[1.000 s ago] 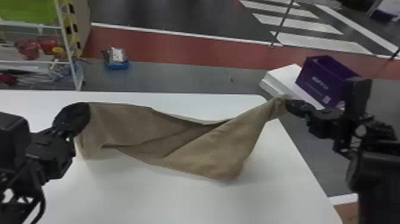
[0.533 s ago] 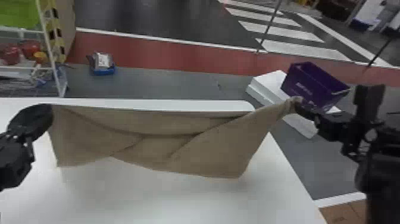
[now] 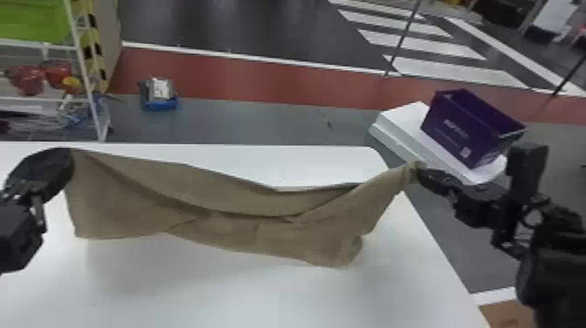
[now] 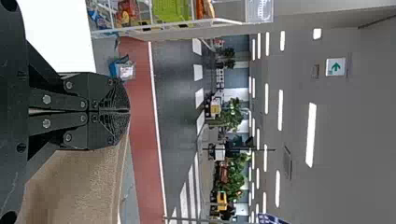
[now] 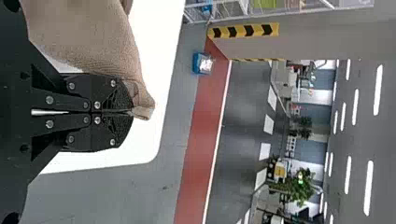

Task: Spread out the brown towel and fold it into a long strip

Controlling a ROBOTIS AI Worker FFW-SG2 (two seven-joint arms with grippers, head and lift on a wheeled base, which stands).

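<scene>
Brown towel (image 3: 261, 235), slung between left gripper (image 3: 69, 158) and right gripper (image 3: 422, 172), each clenched on it; upper edge sagging deeper than before.

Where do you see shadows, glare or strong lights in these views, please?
Head view: a faint, soft shadow on the white table below the towel; left wrist view: bright strips of ceiling lights; right wrist view: ceiling lights again, the table nearly washed out.
</scene>
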